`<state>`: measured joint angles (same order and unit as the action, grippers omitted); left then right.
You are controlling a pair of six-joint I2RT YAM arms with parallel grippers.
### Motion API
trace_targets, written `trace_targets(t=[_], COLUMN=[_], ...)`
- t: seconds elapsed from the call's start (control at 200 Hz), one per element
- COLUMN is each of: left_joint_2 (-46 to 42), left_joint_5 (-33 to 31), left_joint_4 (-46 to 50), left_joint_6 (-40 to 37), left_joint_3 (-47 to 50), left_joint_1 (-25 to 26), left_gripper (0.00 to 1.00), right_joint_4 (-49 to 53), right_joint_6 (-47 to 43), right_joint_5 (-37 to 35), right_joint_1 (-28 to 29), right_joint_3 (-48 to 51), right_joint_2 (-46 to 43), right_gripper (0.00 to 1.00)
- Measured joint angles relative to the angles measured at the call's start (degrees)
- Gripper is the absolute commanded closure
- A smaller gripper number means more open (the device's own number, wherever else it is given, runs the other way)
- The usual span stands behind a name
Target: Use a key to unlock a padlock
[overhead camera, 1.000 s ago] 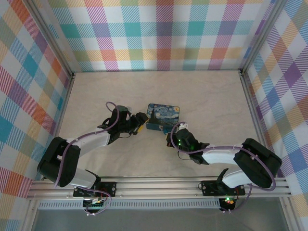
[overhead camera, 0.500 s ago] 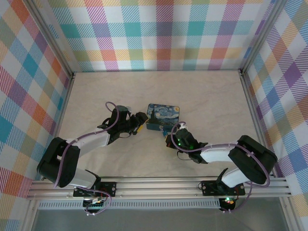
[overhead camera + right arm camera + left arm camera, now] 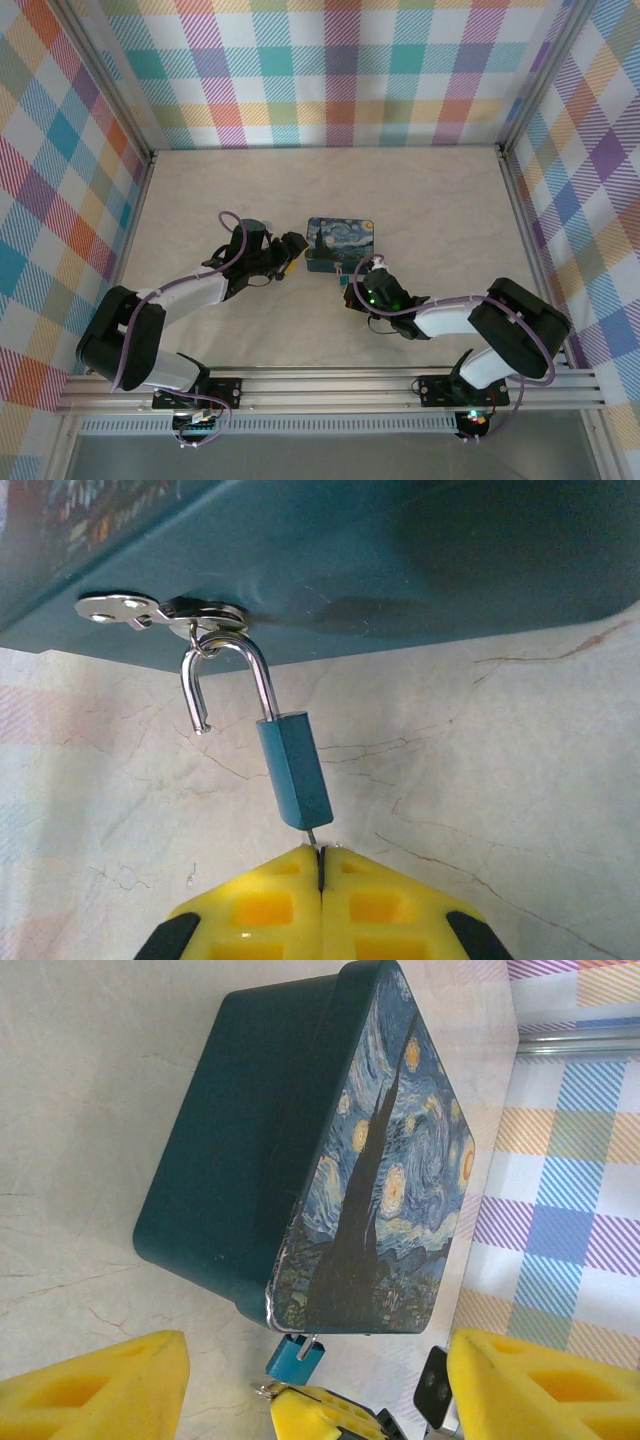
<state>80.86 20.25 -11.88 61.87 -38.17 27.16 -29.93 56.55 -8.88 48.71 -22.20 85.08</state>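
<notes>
Right gripper (image 3: 320, 858) clenched on the key (image 3: 314, 835), seated in the padlock (image 3: 295, 770) just ahead of its pads. 1 shackle leg free, the other hooked through the tin's (image 3: 400, 560) hasp. Left gripper (image 3: 288, 255) released, facing the tin. Risk: a pull could drag the key out or shift the unheld tin.

Two chunky black-and-white jointed arms, left arm (image 3: 190, 292) and right arm (image 3: 450, 318), each with a lilac cable (image 3: 238, 240) looped along it. Bright yellow foam fingers (image 3: 260, 905) with hollow pockets, and a green light (image 3: 372, 296) on the right wrist.
</notes>
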Motion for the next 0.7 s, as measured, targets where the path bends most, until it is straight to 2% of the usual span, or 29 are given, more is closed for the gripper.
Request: trace_targets(t=[0.195, 0.45, 0.7], left_joint_2=[-0.2, -0.2, -0.2], left_joint_5=[0.0, 0.1, 0.7], left_joint_4=[0.0, 0.2, 1.4], left_joint_6=[0.0, -0.4, -1.8], left_joint_3=[0.0, 0.0, -0.4], left_joint_1=[-0.1, -1.4, -3.0], left_gripper=[0.31, 0.13, 0.1], right_joint_4=[0.5, 3.9, 6.2], right_joint_6=[0.0, -1.5, -7.0], right_joint_5=[-0.1, -1.1, 1.7], right_joint_1=[0.0, -0.5, -5.7], right_joint_3=[0.0, 0.0, 0.0], right_joint_2=[0.0, -3.0, -9.6], right_gripper=[0.84, 0.7, 0.55])
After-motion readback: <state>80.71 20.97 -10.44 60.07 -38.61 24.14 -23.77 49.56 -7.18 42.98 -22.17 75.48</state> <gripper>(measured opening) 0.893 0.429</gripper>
